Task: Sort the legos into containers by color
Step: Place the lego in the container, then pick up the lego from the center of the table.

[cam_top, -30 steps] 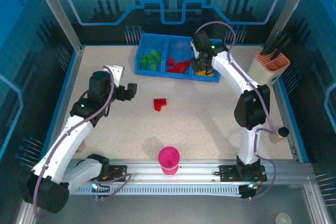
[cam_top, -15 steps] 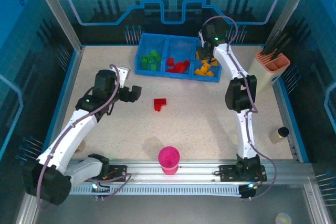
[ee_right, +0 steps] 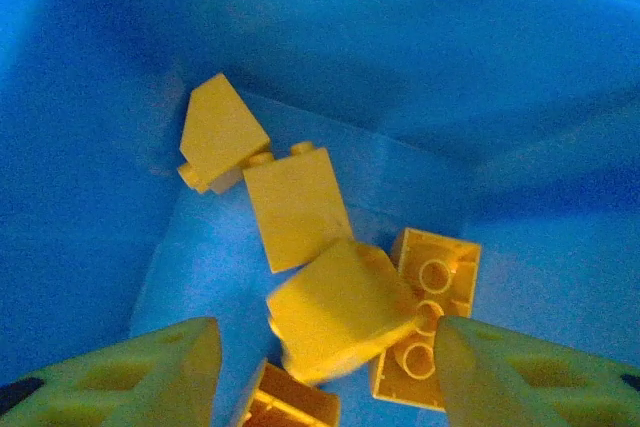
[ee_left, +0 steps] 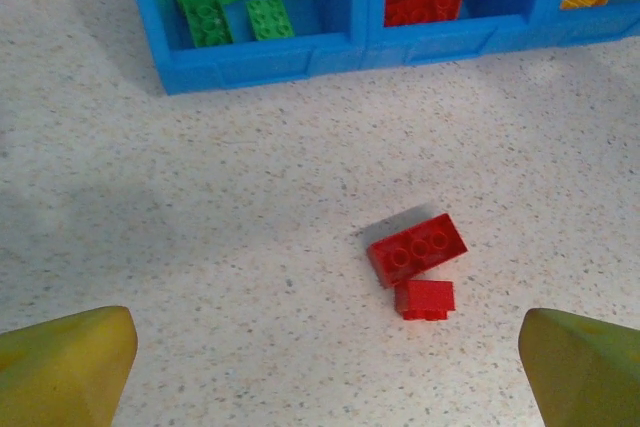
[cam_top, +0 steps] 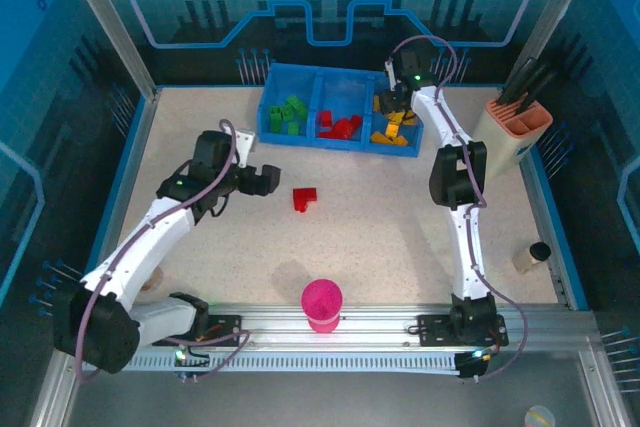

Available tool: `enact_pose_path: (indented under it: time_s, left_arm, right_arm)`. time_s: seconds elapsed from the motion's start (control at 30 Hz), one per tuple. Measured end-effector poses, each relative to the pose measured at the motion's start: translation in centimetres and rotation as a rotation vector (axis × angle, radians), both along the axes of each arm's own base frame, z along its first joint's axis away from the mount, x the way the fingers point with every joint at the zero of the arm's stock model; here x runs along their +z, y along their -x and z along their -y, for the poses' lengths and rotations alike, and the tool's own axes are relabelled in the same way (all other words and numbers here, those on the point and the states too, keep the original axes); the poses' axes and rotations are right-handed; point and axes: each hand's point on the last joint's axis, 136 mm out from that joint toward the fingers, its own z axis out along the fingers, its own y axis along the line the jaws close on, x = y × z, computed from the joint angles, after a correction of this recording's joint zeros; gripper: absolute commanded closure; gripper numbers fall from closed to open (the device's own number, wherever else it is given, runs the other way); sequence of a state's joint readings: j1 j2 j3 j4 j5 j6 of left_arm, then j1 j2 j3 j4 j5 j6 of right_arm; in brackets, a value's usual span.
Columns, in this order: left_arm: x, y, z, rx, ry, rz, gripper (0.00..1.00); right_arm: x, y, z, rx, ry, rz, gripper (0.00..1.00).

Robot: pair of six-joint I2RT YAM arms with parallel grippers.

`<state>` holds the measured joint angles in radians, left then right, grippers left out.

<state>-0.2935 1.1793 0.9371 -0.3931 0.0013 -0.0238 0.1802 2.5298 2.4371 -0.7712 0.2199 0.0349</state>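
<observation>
Red legos (cam_top: 304, 197); magenta cup (cam_top: 322, 303), perhaps bottle (cam_top: 538, 253)

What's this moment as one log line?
left hand open near two red plastic bricks | right hand open over yellow plastic bricks in blue tray

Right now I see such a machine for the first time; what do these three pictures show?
Two robot arms stand at a table's edge. One picture looks down from above; the others come from a camera on each wrist. A blue tray holds green bricks, red bricks and yellow bricks in separate compartments. Two loose red bricks lie on the table; a magenta cup stands nearer the arms. The left gripper, open and empty, faces the loose bricks. The right gripper is open over the yellow compartment, a blurred brick between its fingers, apparently ungripped.
</observation>
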Motion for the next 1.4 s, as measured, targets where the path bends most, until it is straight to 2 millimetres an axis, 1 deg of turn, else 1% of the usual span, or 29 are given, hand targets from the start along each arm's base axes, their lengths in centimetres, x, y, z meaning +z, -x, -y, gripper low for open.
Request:
enact_pose_path:
  time_s: [0.07, 0.17, 0.27, 0.33, 0.47, 0.6, 0.67, 0.73, 0.8, 0.9, 1.03, 1.17, 1.33, 1.4]
  left_arm:
    - [-1.2, 0.0, 1.0, -0.007, 0.012, -0.03, 0.01]
    - [-3.8, 0.1, 2.5, -0.022, 0.014, -0.104, 0.05]
    - [-6.6, 0.3, 3.8, -0.037, -0.009, -0.179, 0.06]
    - [-8.5, 0.6, 4.7, -0.049, -0.032, -0.227, 0.06]
    - [-12.4, 1.4, 6.3, -0.08, -0.098, -0.314, 0.07]
    - [-15.0, 1.7, 7.2, -0.101, -0.146, -0.371, 0.08]
    - [-15.7, 1.5, 7.6, -0.106, -0.157, -0.386, 0.1]
    - [-16.1, 1.1, 7.8, -0.102, -0.164, -0.391, 0.11]
    - [-16.2, 0.6, 8.2, -0.101, -0.161, -0.388, 0.12]
    - [-16.2, -0.1, 8.8, -0.103, -0.156, -0.38, 0.16]
    - [-16.3, -0.8, 9.3, -0.096, -0.15, -0.384, 0.22]
    - [-16.8, -1.2, 9.7, -0.095, -0.155, -0.398, 0.36]
    - [-17.8, -0.9, 9.5, -0.079, -0.163, -0.435, 0.5]
    - [-17.7, -1.1, 9.6, -0.075, -0.16, -0.442, 0.58]
  right_arm:
    - [-0.2, 0.1, -0.2, 0.01, -0.009, 0.002, 0.4]
    - [-0.5, 0.7, -0.5, 0.024, -0.028, -0.009, 0.39]
    - [0.2, 1.3, -0.9, 0.043, -0.046, -0.004, 0.36]
    - [1.3, 1.8, -1.3, 0.06, -0.06, 0.013, 0.36]
    - [4.7, 2.6, -2.2, 0.089, -0.085, 0.078, 0.36]
    - [8.0, 3.0, -3.4, 0.121, -0.109, 0.144, 0.36]
    - [8.7, 3.3, -3.9, 0.134, -0.119, 0.16, 0.36]
    - [8.8, 3.6, -4.2, 0.146, -0.123, 0.161, 0.36]
    - [8.3, 3.9, -4.5, 0.158, -0.127, 0.152, 0.36]
    - [7.4, 4.2, -4.6, 0.165, -0.125, 0.132, 0.36]
    - [7.3, 4.3, -4.8, 0.171, -0.123, 0.131, 0.36]
    - [7.5, 4.1, -4.9, 0.175, -0.121, 0.135, 0.36]
    - [8.0, 3.9, -4.9, 0.183, -0.112, 0.149, 0.37]
    - [8.0, 3.9, -4.9, 0.186, -0.105, 0.149, 0.37]
